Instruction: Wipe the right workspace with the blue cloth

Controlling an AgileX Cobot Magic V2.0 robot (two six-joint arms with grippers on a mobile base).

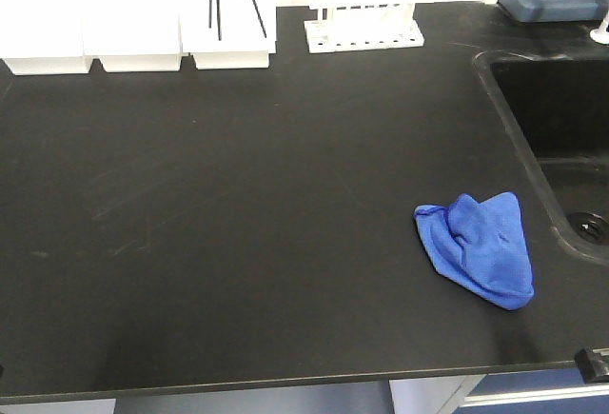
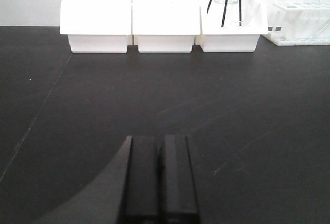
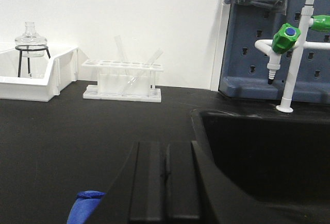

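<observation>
We see the blue cloth (image 1: 476,247) lying crumpled on the black counter (image 1: 238,195), toward its right front and just left of the sink (image 1: 561,100). Neither arm touches it.

In our right wrist view, the right gripper (image 3: 166,145) hangs over the counter beside the sink's near rim. Its jaws are pressed together with only a thin seam between them and nothing pinched. A corner of the cloth shows low at the gripper's left side, partly hidden behind the left finger (image 3: 147,183).

In our left wrist view, the left gripper (image 2: 161,140) is over bare counter with its jaws likewise closed on nothing.

Along the back edge we find three white bins (image 1: 138,52) in a row. The rightmost bin holds a black tripod (image 1: 228,0) with a glass flask (image 3: 30,34) on top. A white tube rack (image 1: 362,33) stands to their right. Behind the sink a white tap with a green handle (image 3: 285,37) rises before a blue pegboard (image 3: 252,54).
</observation>
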